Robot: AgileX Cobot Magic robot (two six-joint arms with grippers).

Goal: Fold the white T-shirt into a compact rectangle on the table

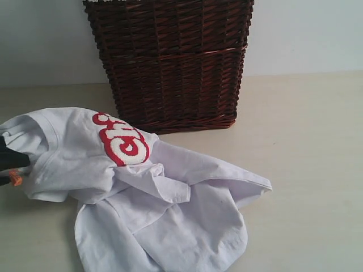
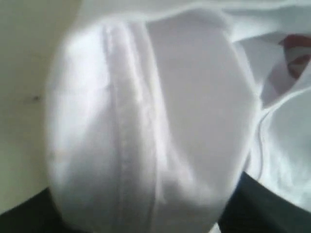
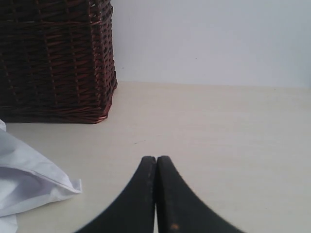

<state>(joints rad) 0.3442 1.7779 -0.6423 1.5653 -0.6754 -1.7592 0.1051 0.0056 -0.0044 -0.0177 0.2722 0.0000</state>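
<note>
a pale cream table [image 1: 317, 170] runs across the whole exterior view, meeting a plain whitish wall [image 1: 34, 39] at the back. on the left and middle of it lies the white t-shirt [image 1: 170, 204], crumpled and unfolded, one sleeve out toward the left edge, the body bunched and spilling toward the near edge. its fuzzy white letters edged in red [image 1: 122, 141] face up near the middle. just behind the shirt, against the wall, stands a dark brown wicker basket [image 1: 176, 68]; the cloth lies close to its foot, though i cannot tell if it touches. the right side of the table is bare.

the left gripper [image 1: 10, 167] pokes in low at the far left edge, under the sleeve. in the left wrist view its dark fingers [image 2: 265, 208] stand wide apart with the sleeve's stitched hem bulging between them; whether the pads touch the cloth i cannot tell.

the right gripper [image 3: 156, 165] hangs high over the bare table to the right of the shirt, pointing toward the wall, its two black tips pressed together with nothing between them.
</note>
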